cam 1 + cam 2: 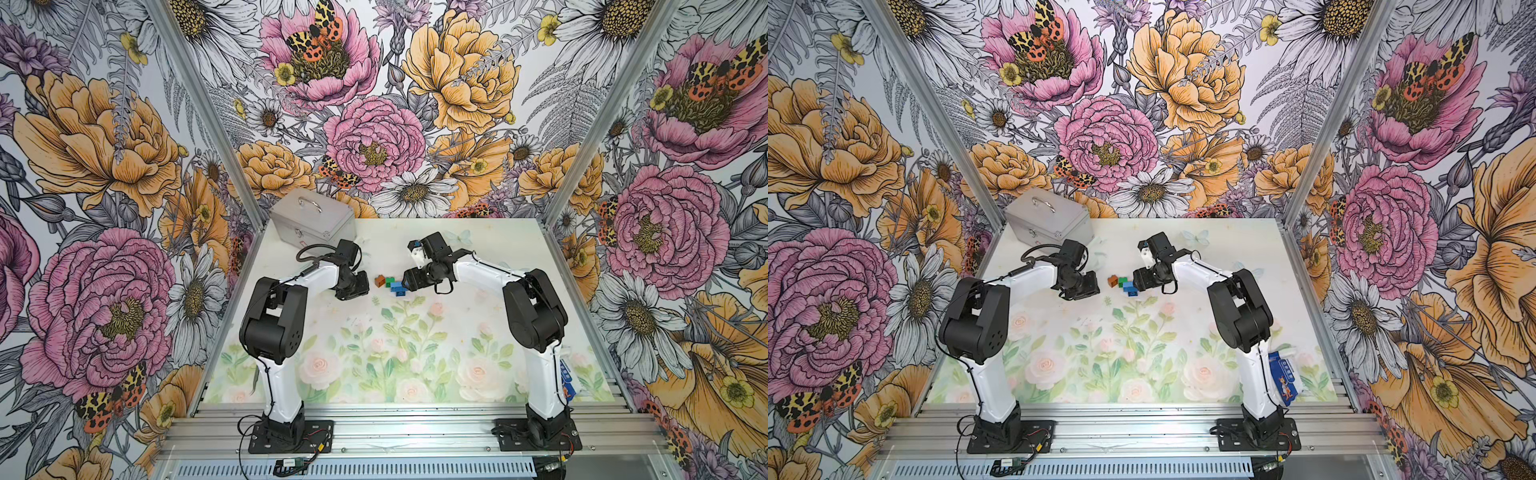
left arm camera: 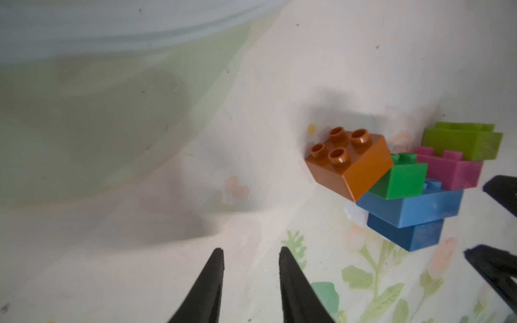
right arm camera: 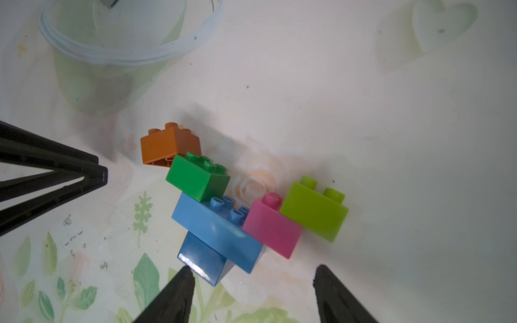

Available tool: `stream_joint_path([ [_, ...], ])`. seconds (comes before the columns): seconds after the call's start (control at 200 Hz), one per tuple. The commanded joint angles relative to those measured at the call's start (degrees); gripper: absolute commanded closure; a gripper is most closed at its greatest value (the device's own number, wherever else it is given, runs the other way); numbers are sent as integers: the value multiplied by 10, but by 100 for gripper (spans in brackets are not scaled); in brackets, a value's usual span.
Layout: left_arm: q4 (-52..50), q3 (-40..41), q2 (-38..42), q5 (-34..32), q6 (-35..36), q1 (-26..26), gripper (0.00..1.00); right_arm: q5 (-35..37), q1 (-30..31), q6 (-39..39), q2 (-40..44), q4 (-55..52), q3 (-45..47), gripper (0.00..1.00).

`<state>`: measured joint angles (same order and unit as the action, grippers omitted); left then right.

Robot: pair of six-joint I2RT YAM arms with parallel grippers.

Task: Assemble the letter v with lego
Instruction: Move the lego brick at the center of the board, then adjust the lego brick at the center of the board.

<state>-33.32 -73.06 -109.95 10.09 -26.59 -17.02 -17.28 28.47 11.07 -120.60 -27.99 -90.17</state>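
Letter v (image 3: 218, 223) points its blue tip toward the front rail (image 1: 415, 432) — left tool (image 2: 251, 249), right tool (image 3: 253, 271) spread, empty.

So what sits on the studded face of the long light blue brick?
On the long light blue plastic brick, a green plastic brick covers one end and a pink plastic brick the other; bare studs show between. Studs beneath those two are hidden.

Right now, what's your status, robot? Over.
Left gripper open, empty. Right gripper open, empty, close to V. V looks complete, lying free between them. Cup off to the side, not blocking.
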Motion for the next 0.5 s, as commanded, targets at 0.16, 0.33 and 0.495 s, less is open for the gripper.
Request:
stream_joint_path([
  [0.16,24,-28,-59,-4,-55,-7,65,-6,-16,28,-18,3,-31,28],
  [0.33,25,-53,-79,1,-65,-11,65,36,-21,75,-24,3,-36,27],
  [0.495,26,-72,-90,6,-71,-19,65,57,-21,109,-27,3,-36,27],
])
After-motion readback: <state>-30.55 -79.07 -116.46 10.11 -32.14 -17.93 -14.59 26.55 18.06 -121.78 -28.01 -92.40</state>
